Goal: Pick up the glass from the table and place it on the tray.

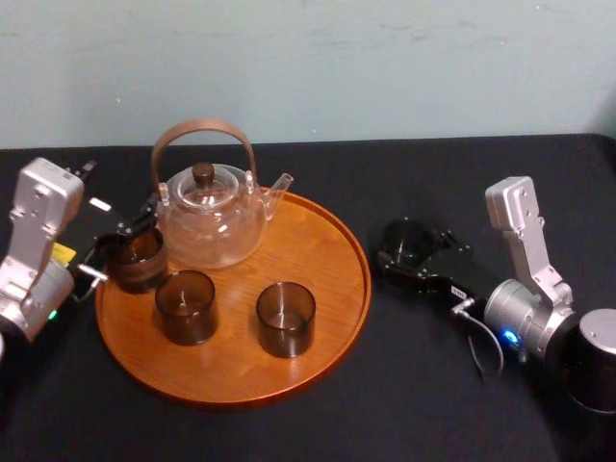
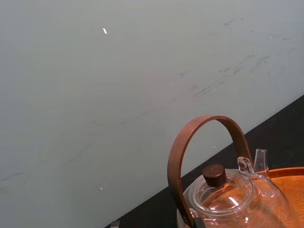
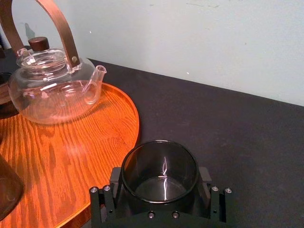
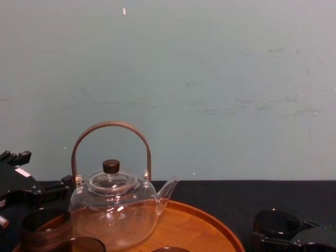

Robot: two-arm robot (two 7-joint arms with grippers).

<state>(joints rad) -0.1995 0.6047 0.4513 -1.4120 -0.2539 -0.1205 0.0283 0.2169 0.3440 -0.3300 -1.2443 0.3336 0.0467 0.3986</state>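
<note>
In the head view your right hand (image 1: 409, 252) is open around the glass (image 1: 404, 236), which stands on the black surface (image 1: 433, 385) just right of the tray (image 1: 361, 260); your left hand (image 1: 125, 241) sits at the tray's left edge against a brown glass (image 1: 137, 262), and you cannot tell whether it grips; the teapot (image 1: 212, 217) and two dark glasses (image 1: 186, 306) stand on the tray.

Your left wrist view gives the teapot (image 2: 232, 199) on the tray (image 2: 289, 173).

In the right wrist view the glass (image 3: 159, 166) stands upright in the open right hand (image 3: 160, 190), beside the tray (image 3: 95, 137).

In the chest view the glass (image 4: 273, 223) is low right, off the tray (image 4: 210, 226); the brown glass (image 4: 44, 226) is low left.
</note>
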